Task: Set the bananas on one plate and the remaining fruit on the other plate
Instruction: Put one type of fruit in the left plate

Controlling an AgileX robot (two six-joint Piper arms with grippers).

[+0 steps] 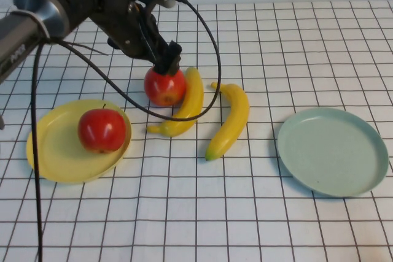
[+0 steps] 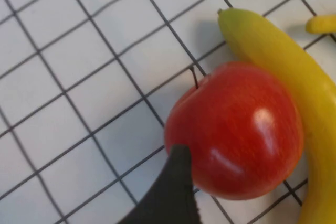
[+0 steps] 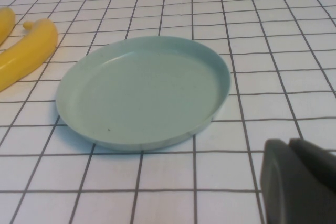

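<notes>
A red apple [image 1: 164, 87] sits on the table at the centre, touching a banana [image 1: 187, 105] on its right. My left gripper [image 1: 167, 69] is down over this apple, open, its jaws still above it. In the left wrist view one dark finger [image 2: 176, 182] hovers above the edge of the apple [image 2: 236, 129], and the banana [image 2: 294, 72] curves past it. The second banana [image 1: 230, 121] lies a little further right. Another apple [image 1: 102, 130] rests on the yellow plate [image 1: 52, 151]. The pale blue-green plate [image 1: 331, 151] holds nothing. My right gripper [image 3: 299, 182] is shut, just off that plate [image 3: 142, 90].
Black cables [image 1: 209, 59] loop from the left arm down over the table near the bananas. The white gridded table [image 1: 215, 213] spreads wide in front of the plates. The right arm is out of the high view.
</notes>
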